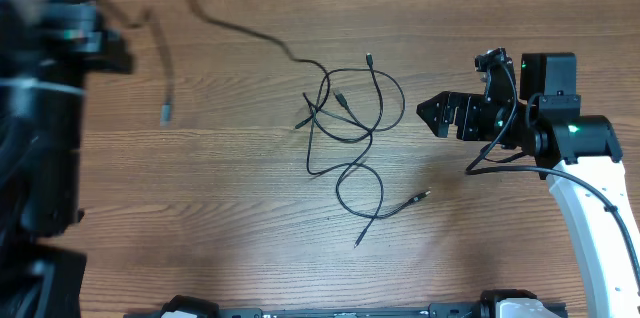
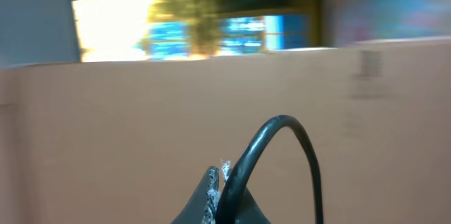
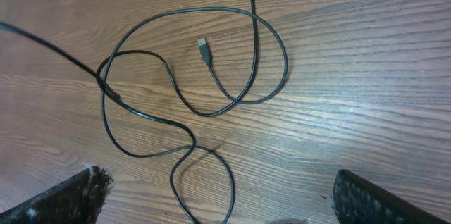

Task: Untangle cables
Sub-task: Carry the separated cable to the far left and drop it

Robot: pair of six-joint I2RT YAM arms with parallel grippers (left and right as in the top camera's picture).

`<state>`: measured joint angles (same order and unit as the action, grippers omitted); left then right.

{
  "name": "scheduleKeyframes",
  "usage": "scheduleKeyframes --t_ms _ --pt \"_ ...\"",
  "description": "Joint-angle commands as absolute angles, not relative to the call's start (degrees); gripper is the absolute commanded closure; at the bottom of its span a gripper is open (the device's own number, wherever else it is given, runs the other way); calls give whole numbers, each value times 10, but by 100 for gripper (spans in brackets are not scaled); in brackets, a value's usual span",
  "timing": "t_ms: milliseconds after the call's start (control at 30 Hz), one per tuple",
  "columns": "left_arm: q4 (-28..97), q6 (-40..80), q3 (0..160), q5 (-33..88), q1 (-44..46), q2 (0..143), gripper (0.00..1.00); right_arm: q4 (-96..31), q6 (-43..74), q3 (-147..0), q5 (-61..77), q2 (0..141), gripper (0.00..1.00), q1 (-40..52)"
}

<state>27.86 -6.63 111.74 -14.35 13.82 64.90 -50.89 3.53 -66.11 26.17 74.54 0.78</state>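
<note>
Right wrist view: our right pincer (image 3: 218, 182) stands wide open and empty, with the cables (image 3: 190, 90) lying ahead of it, toward the left edge of the table (image 1: 520, 18). Their tangle stretches mid-table from near edge toward far edge, nearer this pincer. Farther off, our left pincer (image 2: 218, 182) is clenched on a cord (image 2: 282, 122) looping upward from it.

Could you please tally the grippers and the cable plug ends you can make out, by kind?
Grippers: 2 (left gripper shut on a cord, right gripper open)
Grey plug end: 1
Smaller plug ends: 4
Total: 7
One short stub may be another end; too small to tell.
</note>
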Motion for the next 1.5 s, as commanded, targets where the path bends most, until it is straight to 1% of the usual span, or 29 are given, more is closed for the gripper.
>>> scheduleKeyframes --t_ms 0,133,300,367,667,767,833,867,933,1033,1167,1233,1367,1467 --pt "280 -111 1123 -361 135 648 96 -510 29 -679 267 740 0 6" --pt "280 -164 1123 -514 135 652 96 -510 29 -679 267 740 0 6" --pt "280 -168 1123 -695 134 663 96 -511 29 -679 267 740 0 6" --pt "282 -168 1123 -733 134 664 96 -512 29 -679 267 740 0 6" --pt "285 -166 1123 -829 134 671 96 -516 29 -679 267 740 0 6" --pt "303 -125 1123 -875 134 681 96 -515 29 -679 267 740 0 6" --pt "357 -88 1122 -876 135 693 96 -515 29 -679 267 740 0 6" --pt "404 -56 1122 -872 135 706 96 -514 29 -679 267 740 0 6" --pt "449 -32 1122 -867 135 726 96 -514 29 -679 267 740 0 6" --pt "479 -27 1122 -868 126 761 96 -519 29 -679 267 740 0 6" --pt "482 -28 1122 -860 96 802 96 -531 14 -679 267 740 0 6" --pt "486 -28 1122 -823 64 818 96 -533 12 -679 267 740 0 6" --pt "521 -23 1122 -695 -20 843 96 -533 12 -679 267 740 0 6" --pt "560 27 1122 -570 -105 858 96 -533 12 -679 267 740 0 6"
